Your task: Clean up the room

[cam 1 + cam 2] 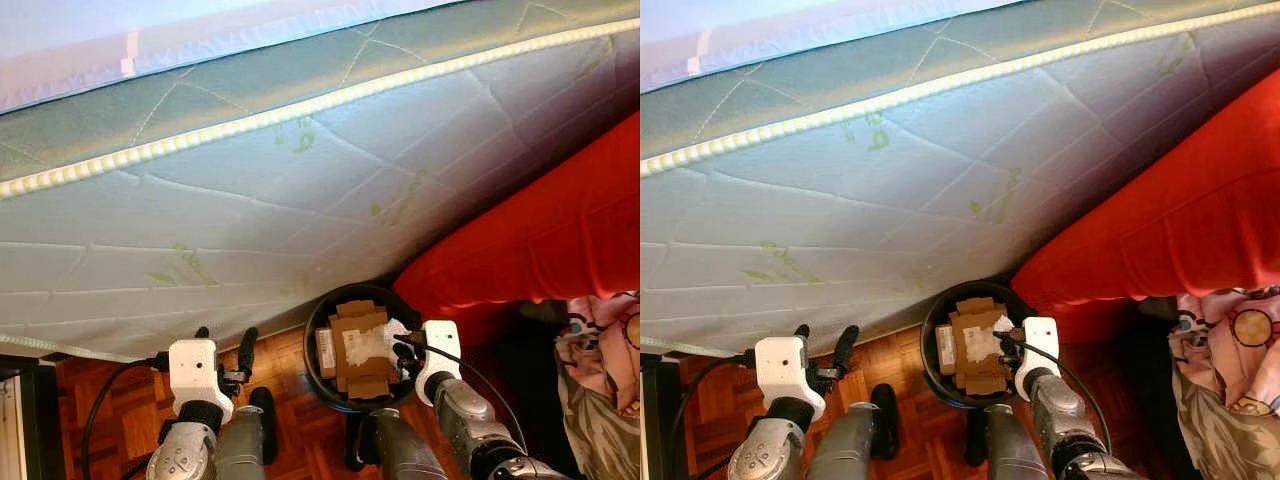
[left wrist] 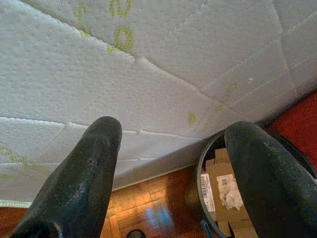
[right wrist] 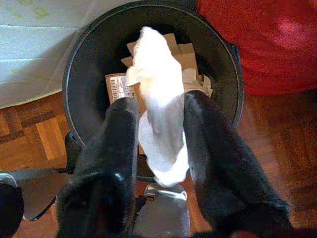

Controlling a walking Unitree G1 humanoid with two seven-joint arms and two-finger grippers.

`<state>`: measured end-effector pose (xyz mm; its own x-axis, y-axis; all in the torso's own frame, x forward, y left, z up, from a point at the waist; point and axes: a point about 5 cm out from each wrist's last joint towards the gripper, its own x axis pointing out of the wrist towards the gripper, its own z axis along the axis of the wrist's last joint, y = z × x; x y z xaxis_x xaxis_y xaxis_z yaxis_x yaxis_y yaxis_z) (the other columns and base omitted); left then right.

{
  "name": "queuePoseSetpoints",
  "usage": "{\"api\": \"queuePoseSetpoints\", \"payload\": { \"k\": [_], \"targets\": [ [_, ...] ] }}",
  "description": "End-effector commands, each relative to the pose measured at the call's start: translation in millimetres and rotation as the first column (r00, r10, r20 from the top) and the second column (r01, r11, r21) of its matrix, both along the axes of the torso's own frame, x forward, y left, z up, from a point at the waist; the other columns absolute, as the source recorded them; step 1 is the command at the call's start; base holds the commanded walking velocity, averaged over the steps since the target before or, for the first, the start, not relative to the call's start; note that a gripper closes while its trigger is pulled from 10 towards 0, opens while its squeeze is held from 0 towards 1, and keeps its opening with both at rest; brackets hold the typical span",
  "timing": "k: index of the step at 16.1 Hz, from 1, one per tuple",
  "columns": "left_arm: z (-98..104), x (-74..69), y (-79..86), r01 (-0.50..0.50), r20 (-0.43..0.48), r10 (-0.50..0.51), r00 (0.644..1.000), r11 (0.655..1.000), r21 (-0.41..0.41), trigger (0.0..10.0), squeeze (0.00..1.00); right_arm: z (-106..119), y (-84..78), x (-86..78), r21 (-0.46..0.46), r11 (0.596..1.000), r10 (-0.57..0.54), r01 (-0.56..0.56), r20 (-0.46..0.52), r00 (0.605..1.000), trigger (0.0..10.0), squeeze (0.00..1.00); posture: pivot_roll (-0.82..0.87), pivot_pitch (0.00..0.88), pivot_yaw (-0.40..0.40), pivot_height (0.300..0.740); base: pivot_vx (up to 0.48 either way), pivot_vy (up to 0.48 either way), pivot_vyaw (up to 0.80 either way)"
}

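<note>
Hanging between the two black fingers of the right gripper [image 3: 161, 144], a crumpled white paper tissue [image 3: 158, 99] sits directly over the open mouth of the round black plastic waste bin [image 3: 79, 64]. The fingers are closed narrowly on its lower part, and its long axis runs along them, its free end reaching out past the fingertips toward the middle of the bin. Below it the bin already holds flattened brown cardboard pieces [image 1: 352, 345], one with a printed label.

The relation that matters is vertical: the tissue lies above the bin's opening, inside the line of the rim, so a simple release should drop it onto the cardboard. The right arm is plainly the nearer one, its wrist at the bin's right edge.

The left gripper [image 1: 222, 345] hovers to the left of the bin above the wooden parquet floor [image 1: 110, 395], fingers spread wide and holding nothing.

The bin stands on the floor against the side of a quilted white mattress with a yellow-green piped edge [image 1: 250, 190]. To its right a red fabric cover [image 1: 540, 230] slopes down, and a heap of patterned pink cloth [image 1: 1240, 350] lies farther right, probably more tidying to come.
</note>
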<state>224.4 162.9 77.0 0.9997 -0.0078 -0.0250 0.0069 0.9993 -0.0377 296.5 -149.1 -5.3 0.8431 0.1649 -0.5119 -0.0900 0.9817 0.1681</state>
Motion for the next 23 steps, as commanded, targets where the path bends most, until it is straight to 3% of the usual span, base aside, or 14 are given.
{"api": "queuePoseSetpoints", "payload": {
  "k": [1,6,12,13,14,18,23],
  "targets": [
    [-6,-6.4,0.3,-0.004,-0.034,0.004,0.999,1.0,-0.001,10.0,0.0,-15,-1.3,-15.7,0.008,1.0,0.003,-0.003,-0.076,0.997,10.0,1.0,0.18,0.507,-0.067,0.695,0.0,0.0,0.0],
    [-8,-6.3,0.8,-0.009,-0.041,0.01,0.999,1.0,0.001,10.0,0.0,-18,4.1,-18.3,0.029,0.998,0.054,-0.051,-0.093,0.994,10.0,1.0,0.19,0.504,-0.069,0.695,0.0,0.0,0.0],
    [-9,-7.4,-0.9,-0.008,-0.046,0.008,0.999,1.0,-0.003,10.0,0.0,-20,3.4,-21.9,-0.052,0.99,0.129,-0.135,-0.105,0.986,10.0,1.0,0.18,0.51,-0.069,0.695,0.0,0.0,0.0],
    [-9,-6.9,-1.0,-0.008,-0.046,0.008,0.999,1.0,-0.003,10.0,0.0,-20,2.8,-21.9,-0.056,0.99,0.125,-0.131,-0.105,0.987,10.0,0.66,0.18,0.506,-0.068,0.695,0.0,0.0,0.0],
    [-10,-5.6,-1.8,-0.005,-0.049,0.004,0.999,1.0,-0.005,10.0,0.0,-20,1.5,-21.7,-0.063,0.99,0.117,-0.124,-0.103,0.988,10.0,0.0,0.18,0.501,-0.068,0.695,0.0,0.0,0.0],
    [-26,-5.6,-4.1,0.033,-0.12,-0.036,0.992,0.999,-0.028,10.0,0.0,-17,-5.5,-17.9,-0.027,0.999,0.026,-0.028,-0.07,0.997,10.0,0.0,0.17,0.457,-0.065,0.695,0.0,0.0,0.0],
    [-65,-11.1,7.5,0.042,-0.266,-0.051,0.963,0.998,-0.036,10.0,0.0,-9,-24.7,-14.7,0.048,0.989,-0.14,0.139,0.027,0.99,10.0,0.0,0.16,0.315,-0.043,0.695,0.0,0.0,0.0]
  ]
}}
